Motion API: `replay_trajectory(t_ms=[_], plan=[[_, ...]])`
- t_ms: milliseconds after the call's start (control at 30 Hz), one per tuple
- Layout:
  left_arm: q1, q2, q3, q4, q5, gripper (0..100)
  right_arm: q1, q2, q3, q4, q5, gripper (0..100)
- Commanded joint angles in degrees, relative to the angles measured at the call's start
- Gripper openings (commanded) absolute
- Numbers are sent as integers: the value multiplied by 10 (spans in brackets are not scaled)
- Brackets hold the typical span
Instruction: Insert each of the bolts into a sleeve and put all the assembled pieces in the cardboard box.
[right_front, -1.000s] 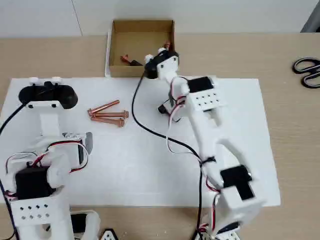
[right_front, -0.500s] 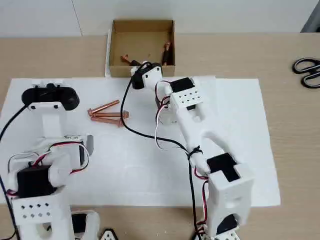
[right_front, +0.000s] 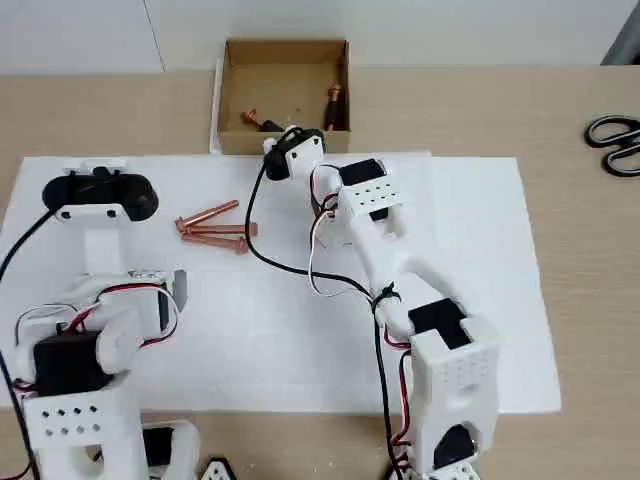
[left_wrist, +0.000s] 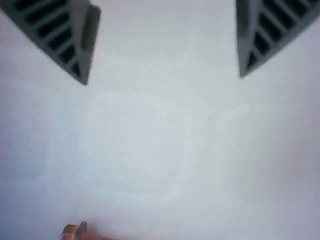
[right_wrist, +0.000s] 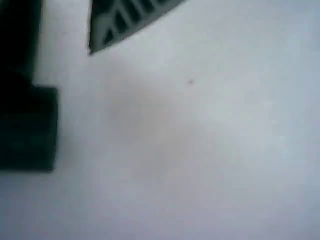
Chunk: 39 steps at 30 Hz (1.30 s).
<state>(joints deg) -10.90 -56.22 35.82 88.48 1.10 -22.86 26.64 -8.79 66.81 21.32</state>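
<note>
1. Left gripper (left_wrist: 162, 77): spread wide, empty, well apart from cardboard box (right_front: 290, 90).
2. Right gripper (right_front: 292, 157): over sheet, just short of box; grip cannot be told.
3. Inside box: two assembled pieces (right_front: 333, 106).
4. Bolts (right_front: 215, 229): three, loose, near box.

- The cardboard box (right_front: 285, 90) sits at the far side of the table (right_front: 500, 110), touching the far edge of the sheet (right_front: 250, 340), left of centre.
- In the box you have two pieces: one (right_front: 333, 105) by the right wall, one (right_front: 258, 122) at the front left.
- The bolts (right_front: 215, 228) lie together on the sheet, before the box and to its left.
- Your left hand (left_wrist: 162, 77) hangs over the sheet, left of the bolts.
- The right arm (right_front: 370, 200) runs from the near edge to just before the box.
- The scissors (right_front: 615, 143) lie far right, off the sheet.
</note>
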Motion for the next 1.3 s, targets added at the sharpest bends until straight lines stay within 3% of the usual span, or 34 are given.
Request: replay_trajectory(t_ms=[0,467,733,1033,1267], plan=[[-4,-7,-1,1,2,185,-4,4,-22,-5,6,168],[-4,-7,-1,1,1,185,-3,35,-24,-2,6,120],[-4,-7,-3,1,1,185,10,31,-24,7,5,13],[-2,-7,-4,1,1,185,32,-55,-74,131,1,10],[-2,-7,-4,1,1,185,35,-92,-84,205,-89,10]])
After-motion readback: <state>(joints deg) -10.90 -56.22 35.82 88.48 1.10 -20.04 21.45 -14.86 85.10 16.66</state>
